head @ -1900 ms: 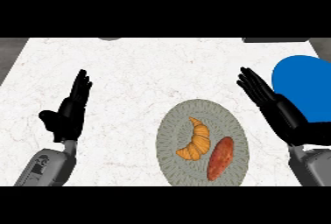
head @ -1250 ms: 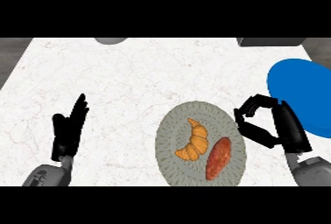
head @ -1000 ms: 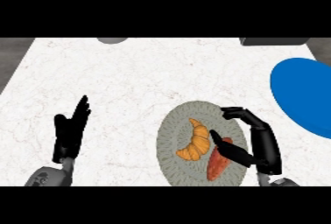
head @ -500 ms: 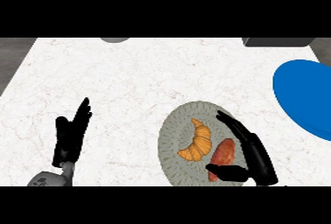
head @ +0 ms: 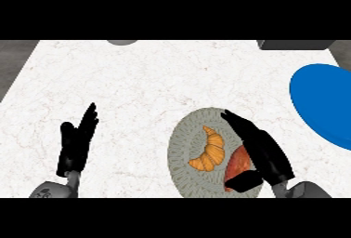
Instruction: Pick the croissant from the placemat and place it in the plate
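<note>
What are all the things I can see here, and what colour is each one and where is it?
Counter: one, white marbled, fills most of the view.
Placemat: one, grey, round, lower middle of the counter.
Croissant: one, golden orange, on the placemat.
Reddish-brown food item: one, on the placemat right of the croissant, partly hidden by the right hand; I cannot tell what it is.
Plate: one, blue, right edge, cut off by the view.
Grey objects at the top edge: two, only partly seen.
Left hand: black, open, resting at lower left.
Right hand: black, fingers straight, over the placemat's right side.

Kitchen: marble counter [head: 158,79], plate [head: 322,100]
</note>
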